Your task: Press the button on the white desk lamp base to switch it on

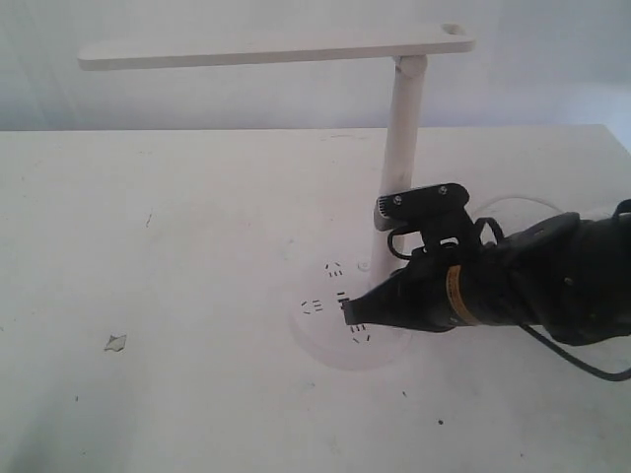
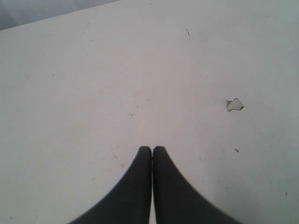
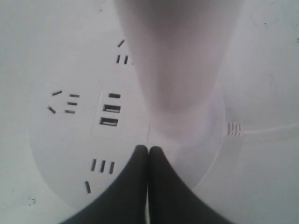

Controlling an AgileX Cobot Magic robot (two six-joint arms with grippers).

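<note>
Pointing at the lamp base [image 1: 325, 345], the right gripper [image 1: 347, 311] has its jaws pressed together; the lamp head [image 1: 266, 47] shows no light, so the press seems not yet done.

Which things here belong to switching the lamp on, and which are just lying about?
Job: round white plastic lamp base; black right gripper, shut, over the base.
Lying about: small pale flake; black left gripper, shut, over white table.

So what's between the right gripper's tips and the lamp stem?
Only bare top of the white desk lamp base: the right wrist view shows the right gripper shut, just short of the stem, USB slots aside.
</note>
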